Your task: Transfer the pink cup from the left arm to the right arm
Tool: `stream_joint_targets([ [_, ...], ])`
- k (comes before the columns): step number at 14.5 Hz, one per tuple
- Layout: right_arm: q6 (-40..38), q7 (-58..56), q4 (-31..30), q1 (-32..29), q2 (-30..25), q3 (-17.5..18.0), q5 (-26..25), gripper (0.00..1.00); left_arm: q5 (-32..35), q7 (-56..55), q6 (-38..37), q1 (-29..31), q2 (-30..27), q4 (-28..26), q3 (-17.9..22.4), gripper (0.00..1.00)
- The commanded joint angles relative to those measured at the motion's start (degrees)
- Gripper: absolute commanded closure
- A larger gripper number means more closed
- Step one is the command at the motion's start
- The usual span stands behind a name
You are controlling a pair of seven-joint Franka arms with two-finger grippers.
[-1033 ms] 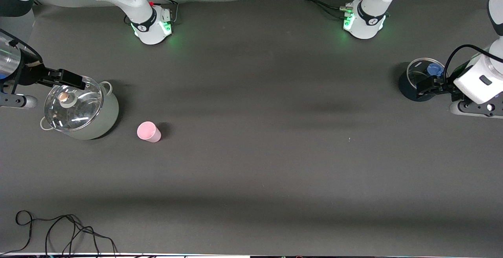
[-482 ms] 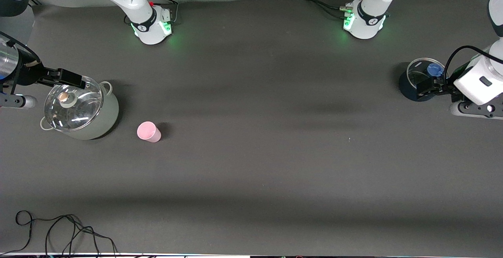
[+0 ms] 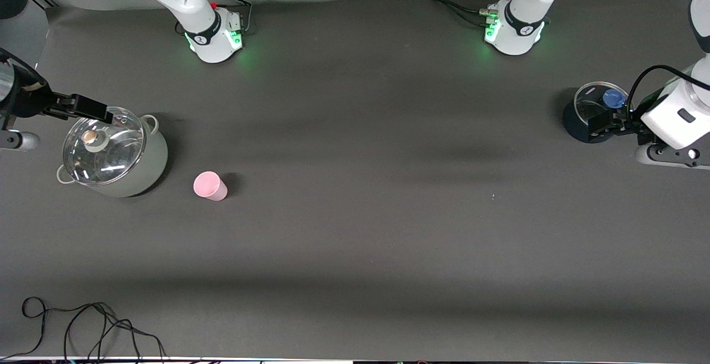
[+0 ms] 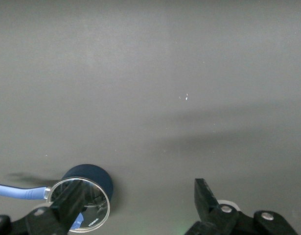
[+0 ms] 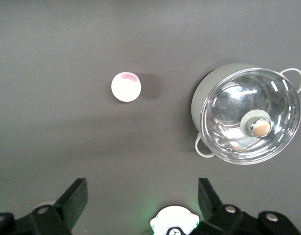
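The right gripper (image 3: 102,113) has its fingers (image 5: 74,196) wide, holding nothing, over the pale pot (image 3: 119,153) with a glass lid. The left gripper (image 3: 602,124) is wide too, over a dark blue pan (image 3: 577,122). The pink cup (image 3: 209,186) stands on the table (image 3: 360,242) beside the pale pot.

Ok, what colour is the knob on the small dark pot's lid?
Blue knob; front view shows it best.
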Motion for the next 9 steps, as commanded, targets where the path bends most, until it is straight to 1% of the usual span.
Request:
stream_joint_targets([
  [1,7.31,-3.77,-9.78,-1.6,-7.32,1.36,-0.84,0.0,-0.1,-0.54,-0.29,-0.74,0.59,1.38,0.68,0.0],
  [2,9.6,-4.47,-12.17,-2.04,-8.82,1.36,-0.84,0.0,-0.1,-0.54,-0.2,-0.74,0.59,1.38,0.68,0.0],
  [4,11.2,-4.48,-12.28,-2.22,-8.84,1.45,-1.11,0.0,-0.1,-0.54,-0.29,-0.74,0.76,1.38,0.68,0.0],
  [8,18.05,-4.48,-12.28,-3.1,-10.06,1.45,-0.84,0.0,-0.1,-0.54,-0.29,-0.74,0.76,1.47,0.59,0.0],
  [9,18.76,-4.48,-12.28,-3.18,-10.24,1.45,-0.76,0.0,-0.1,-0.54,-0.29,-0.83,0.76,1.56,0.59,0.0],
])
